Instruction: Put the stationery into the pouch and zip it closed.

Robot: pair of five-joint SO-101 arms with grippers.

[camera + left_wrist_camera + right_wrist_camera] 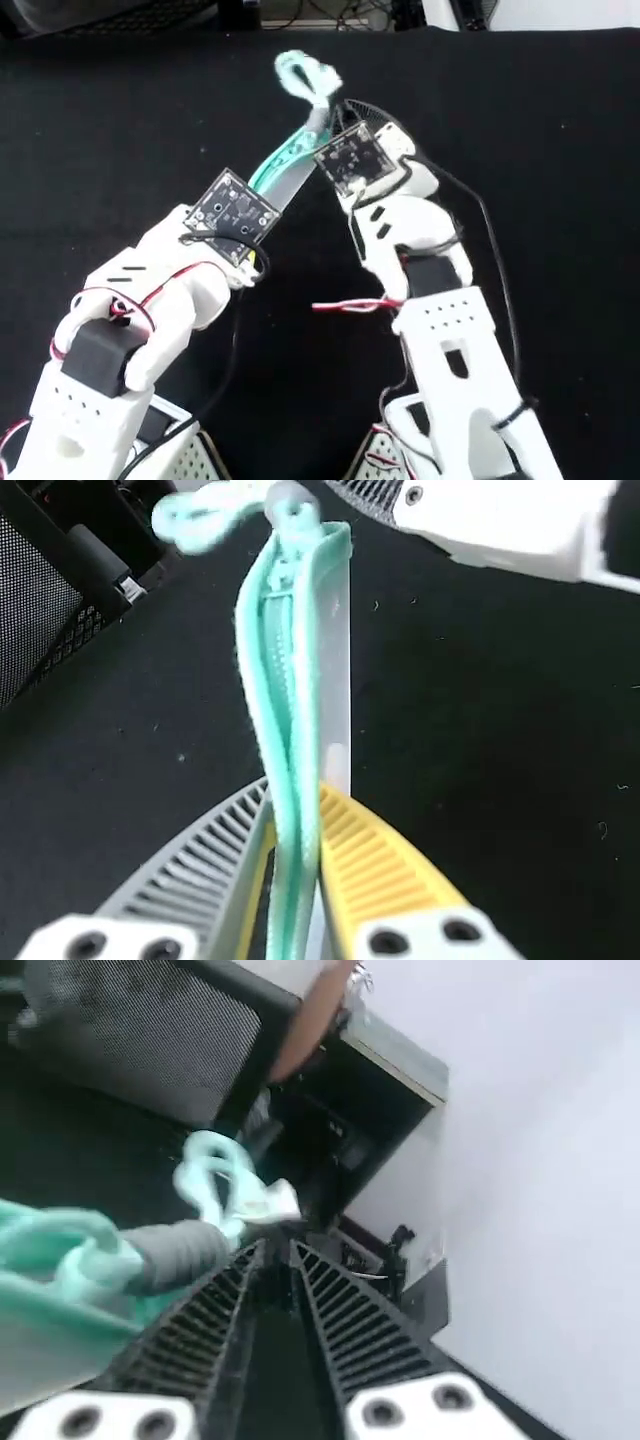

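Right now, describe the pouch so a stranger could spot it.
Over the black table, find the left end effector. Clamped in it and stretching away is the pouch, a slim pale strip. Its mint-green zipper and looped cord set it apart.

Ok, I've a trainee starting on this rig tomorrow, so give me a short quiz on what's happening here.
1. True or false: the left gripper hangs open, clear of the translucent pouch with the mint-green zipper.
2. Its fingers are: A) both black; B) grey and yellow; C) red and blue.
3. Which gripper is nearest the mint-green cord loop?
Key: 1 false, it is shut on the pouch; 2 B; 3 the right gripper.
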